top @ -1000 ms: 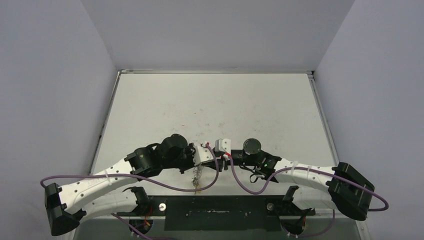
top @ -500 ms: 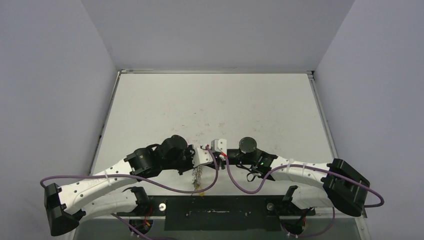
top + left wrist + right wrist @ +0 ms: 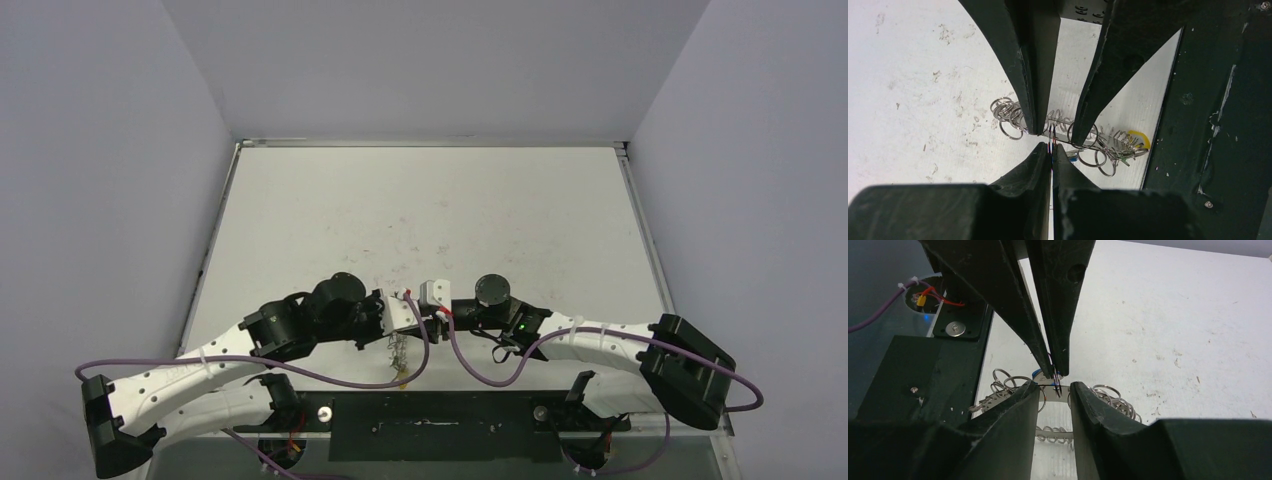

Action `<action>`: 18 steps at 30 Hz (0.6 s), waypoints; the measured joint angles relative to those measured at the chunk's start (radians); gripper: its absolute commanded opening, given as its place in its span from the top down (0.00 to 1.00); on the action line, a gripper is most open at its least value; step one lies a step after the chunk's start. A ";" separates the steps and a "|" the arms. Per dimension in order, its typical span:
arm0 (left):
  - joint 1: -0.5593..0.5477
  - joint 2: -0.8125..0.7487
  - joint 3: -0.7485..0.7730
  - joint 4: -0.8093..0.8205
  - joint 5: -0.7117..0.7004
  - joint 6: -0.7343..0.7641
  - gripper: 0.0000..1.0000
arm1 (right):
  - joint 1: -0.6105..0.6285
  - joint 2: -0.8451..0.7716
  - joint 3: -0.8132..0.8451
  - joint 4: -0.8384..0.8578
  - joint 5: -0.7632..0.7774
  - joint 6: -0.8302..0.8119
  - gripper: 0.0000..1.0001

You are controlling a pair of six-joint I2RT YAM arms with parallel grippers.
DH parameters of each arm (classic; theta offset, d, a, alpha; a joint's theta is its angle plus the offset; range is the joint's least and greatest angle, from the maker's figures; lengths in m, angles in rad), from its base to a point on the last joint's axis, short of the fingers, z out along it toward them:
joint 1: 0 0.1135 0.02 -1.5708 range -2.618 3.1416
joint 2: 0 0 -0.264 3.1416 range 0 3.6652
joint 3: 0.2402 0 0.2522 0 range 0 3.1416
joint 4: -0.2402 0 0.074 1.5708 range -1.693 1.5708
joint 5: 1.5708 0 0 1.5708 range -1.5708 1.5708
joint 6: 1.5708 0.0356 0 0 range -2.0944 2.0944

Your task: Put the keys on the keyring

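The keyring (image 3: pixel 1108 140) is a silver band edged with many small wire loops, close to the table's front edge. It also shows in the top view (image 3: pixel 398 352) and the right wrist view (image 3: pixel 1050 432). A yellow key tag (image 3: pixel 1140 136) sits at its near end, and a blue tag (image 3: pixel 1038 373) shows beside the grip. My left gripper (image 3: pixel 1052 150) is shut on one thin piece, well above the keyring. My right gripper (image 3: pixel 1054 390) is open, and its fingers (image 3: pixel 1079 131) are well above the band, on either side of that piece. The other keys are hidden among the loops.
The black mounting plate (image 3: pixel 1208 125) and the table's front edge lie right beside the keyring. The white table (image 3: pixel 430 220) stretches away behind the grippers. Purple cables (image 3: pixel 470 365) hang from both wrists.
The right arm has moved slightly left, its gripper still right beside the left gripper. The left arm has shifted slightly left. The keyring has stayed under them.
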 measured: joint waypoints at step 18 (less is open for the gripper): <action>0.000 0.012 -0.003 0.002 0.003 0.000 1.00 | 0.000 -0.029 0.000 -0.007 0.004 0.005 0.74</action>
